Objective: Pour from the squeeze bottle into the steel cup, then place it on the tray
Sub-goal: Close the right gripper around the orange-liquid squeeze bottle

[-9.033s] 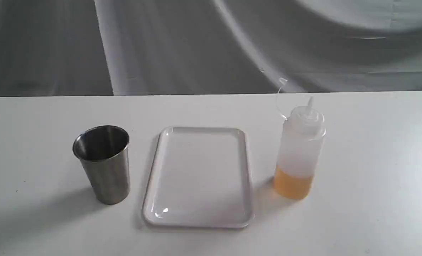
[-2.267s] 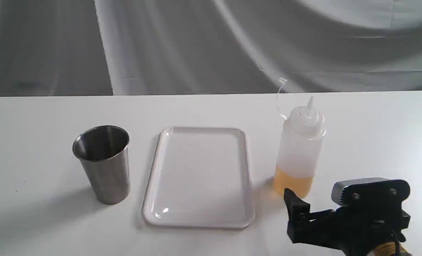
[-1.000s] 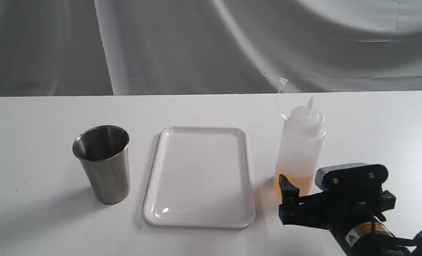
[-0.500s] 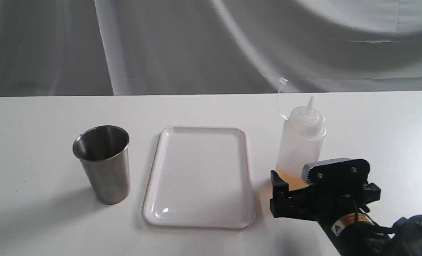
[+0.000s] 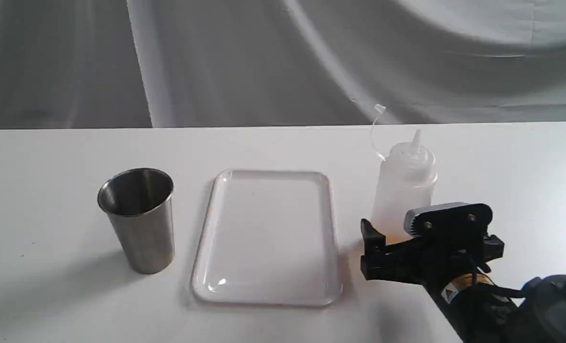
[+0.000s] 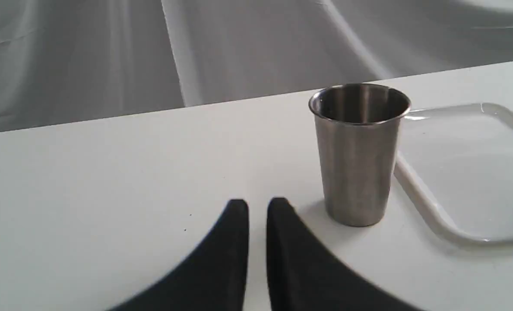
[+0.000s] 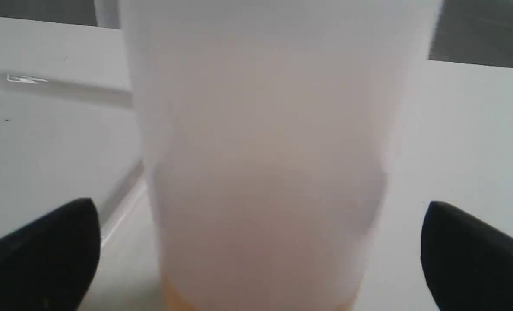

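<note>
— Steel cup (image 5: 137, 219) upright on the desk (image 5: 49, 166), left side of the exterior view. Tray (image 5: 268, 238) in the middle, nothing on it. Squeeze bottle (image 5: 405, 183) upright on the desk just right of the tray.
— Arms?
— Only the right one shows there. Right jaws spread, low at the bottle's base, one finger either side by the look of it. Bottle not lifted.
— Left wrist view?
— Left jaws clenched to a thin slit, nothing between them, well above the desk. Cup (image 6: 358, 151) near them, off to one side, just beside the tray (image 6: 468, 172). No liquid seen in the cup.
— Right wrist view?
— Bottle (image 7: 261, 129) fills the frame, blurred. Fingertips (image 7: 45, 255) released, wide, both clear of the bottle wall. Strip of orange liquid (image 7: 183, 300) at the bottle's foot.
— So progress?
— Zero steps done, I'd say. Reach about finished; grasp not yet made. Left to do: close on the bottle, lift, carry over the tray to the cup, tip and squeeze, then the set-down on the tray.
— Risk?
— Soft wall. Hard clamp could squirt early. Ease the jaws in. Nozzle knocking the cup could tip it.
</note>
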Tool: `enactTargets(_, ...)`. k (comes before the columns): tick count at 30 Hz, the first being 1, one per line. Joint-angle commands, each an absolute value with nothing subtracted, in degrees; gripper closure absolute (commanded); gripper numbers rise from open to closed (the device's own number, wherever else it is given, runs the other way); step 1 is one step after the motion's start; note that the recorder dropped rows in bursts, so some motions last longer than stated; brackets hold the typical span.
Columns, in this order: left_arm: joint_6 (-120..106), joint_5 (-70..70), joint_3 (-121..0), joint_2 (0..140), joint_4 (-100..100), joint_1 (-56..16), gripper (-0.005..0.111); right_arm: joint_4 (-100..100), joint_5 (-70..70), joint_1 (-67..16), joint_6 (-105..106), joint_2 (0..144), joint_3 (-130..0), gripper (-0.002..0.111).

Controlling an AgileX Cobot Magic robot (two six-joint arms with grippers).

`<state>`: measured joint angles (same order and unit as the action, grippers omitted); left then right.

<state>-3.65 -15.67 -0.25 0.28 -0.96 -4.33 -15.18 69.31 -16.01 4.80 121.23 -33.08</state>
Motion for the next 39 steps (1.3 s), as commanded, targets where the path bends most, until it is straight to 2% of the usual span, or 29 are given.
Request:
enactTargets(1,-3.5,-15.2,0.0,0.0,-1.1,-4.7,0.098,-15.4,69.0,-15.8,6.0,122.2,-34.3,0.004)
enactTargets(14,-3.5,-15.2,0.0,0.0,-1.1,-4.7,0.098,-13.1,66.1,-12.4,6.1,122.4,-39.2,0.004)
enactTargets(39,-3.5,-15.2,0.0,0.0,-1.1,-4.7,0.098,-12.4,67.3,-12.4,5.6,128.4,-43.5,0.004)
